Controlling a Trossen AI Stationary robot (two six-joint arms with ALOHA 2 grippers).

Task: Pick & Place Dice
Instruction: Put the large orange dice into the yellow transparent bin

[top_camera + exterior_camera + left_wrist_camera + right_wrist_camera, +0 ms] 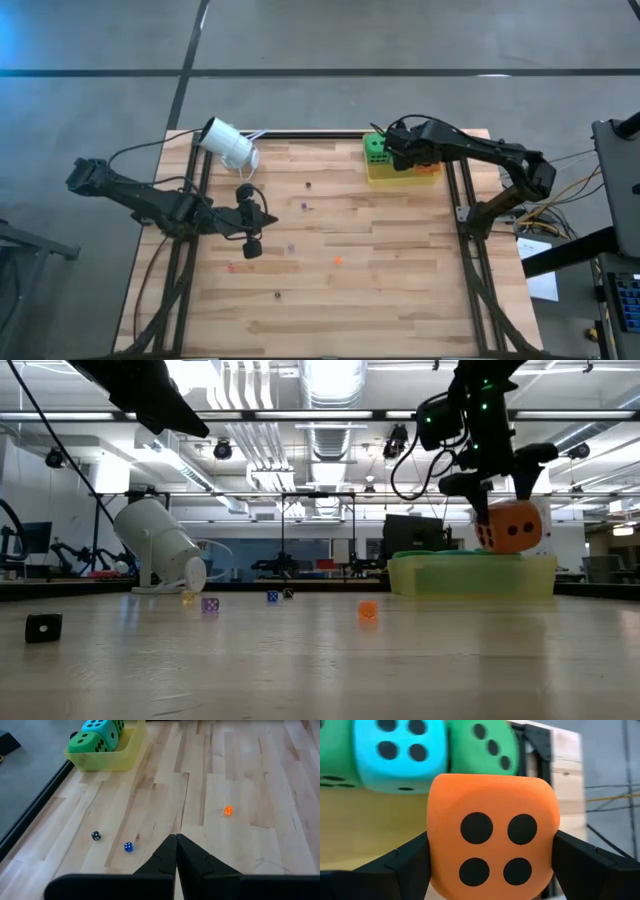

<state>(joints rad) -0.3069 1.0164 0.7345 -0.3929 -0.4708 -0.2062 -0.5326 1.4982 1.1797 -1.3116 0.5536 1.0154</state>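
Observation:
The orange-red die [492, 820] sits between the fingers of my right gripper [492, 870], above the yellow tray [470, 575] at the table's far right. In the low view the die [513, 525] hangs just over the tray's rim under my right gripper [500, 500]. A teal die [397, 752] and two green dice [490, 747] [332, 750] lie in the tray beneath it. One green die [375, 148] shows in the high view. My left gripper [176, 842] is shut and waits over the table's left middle [268, 218]. My right gripper pinches the orange-red die by two opposite side faces [437, 860], one dark finger [400, 865] on each. The fingers come from above, pointing down. The die is lifted clear over the tray, slightly tilted, its four-pip face toward the wrist camera.
A white cylinder [228, 145] lies tipped at the table's far left. Several tiny dice are scattered on the wood: an orange one [228, 810], a blue one [128, 847], a black one [95, 836]. Another black one [43, 626] lies near the front edge.

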